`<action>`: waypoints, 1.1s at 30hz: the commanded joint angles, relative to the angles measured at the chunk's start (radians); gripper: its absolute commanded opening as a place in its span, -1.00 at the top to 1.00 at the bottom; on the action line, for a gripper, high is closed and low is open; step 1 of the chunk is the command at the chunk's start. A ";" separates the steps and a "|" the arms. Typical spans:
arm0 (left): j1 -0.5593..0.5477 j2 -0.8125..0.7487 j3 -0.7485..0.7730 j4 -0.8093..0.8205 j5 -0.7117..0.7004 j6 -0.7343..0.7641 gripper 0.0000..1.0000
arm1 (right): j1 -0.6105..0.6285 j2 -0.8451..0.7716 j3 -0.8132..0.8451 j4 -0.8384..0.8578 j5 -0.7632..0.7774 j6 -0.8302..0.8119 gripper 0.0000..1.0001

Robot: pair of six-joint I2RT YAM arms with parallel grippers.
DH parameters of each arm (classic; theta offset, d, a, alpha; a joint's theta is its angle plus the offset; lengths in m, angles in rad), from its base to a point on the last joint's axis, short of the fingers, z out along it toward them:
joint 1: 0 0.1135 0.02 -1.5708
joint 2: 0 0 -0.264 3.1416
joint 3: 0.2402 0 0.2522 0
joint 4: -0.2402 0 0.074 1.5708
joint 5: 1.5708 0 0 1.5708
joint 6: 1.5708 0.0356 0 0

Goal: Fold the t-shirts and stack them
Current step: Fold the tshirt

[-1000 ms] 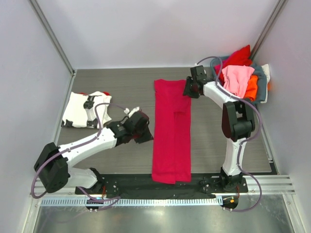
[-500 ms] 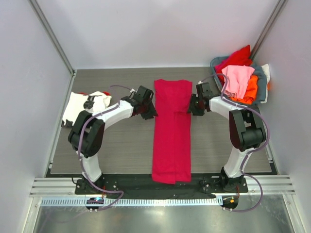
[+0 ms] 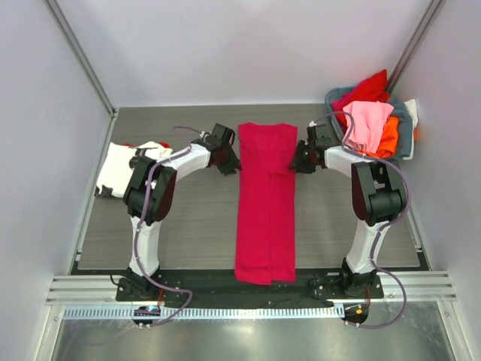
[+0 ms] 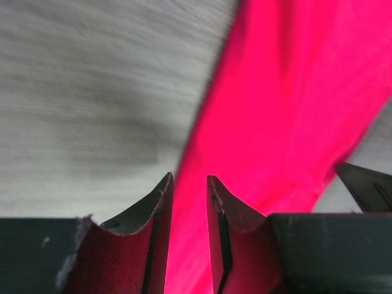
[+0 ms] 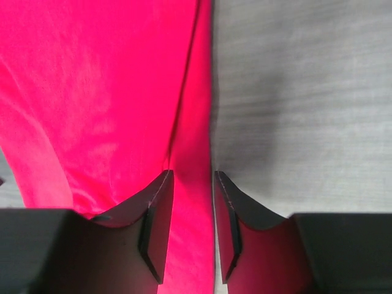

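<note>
A plain crimson-magenta t-shirt lies on the table as a long narrow strip, running from the near edge to the far middle. My left gripper is at its left edge near the far end, and my right gripper is at its right edge opposite. In the left wrist view the shirt lies flat and my left gripper is open with the shirt's edge between the fingers. In the right wrist view my right gripper is open astride the right edge of the shirt.
A white t-shirt with black and red markings lies folded at the far left of the grey table. A grey-blue basket at the back right holds red, pink and orange shirts. Walls close in on both sides.
My left arm has swung from the table's left middle up to the crimson shirt's left edge. My right gripper has come from the shirt's far right corner a little nearer along its right edge.
</note>
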 commanded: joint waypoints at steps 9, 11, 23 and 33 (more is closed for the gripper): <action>0.035 0.193 0.194 -0.002 0.076 0.025 0.52 | -0.015 0.090 0.084 0.018 0.009 -0.002 0.57; 0.041 0.224 0.219 0.002 0.091 0.021 0.73 | -0.016 0.105 0.094 0.018 0.006 0.005 0.81; 0.161 0.345 0.361 0.071 0.150 0.006 0.99 | -0.018 0.292 0.346 -0.002 0.006 0.063 0.98; 0.199 0.381 0.643 -0.117 0.121 0.126 0.23 | -0.026 0.271 0.435 -0.037 -0.026 0.094 -0.06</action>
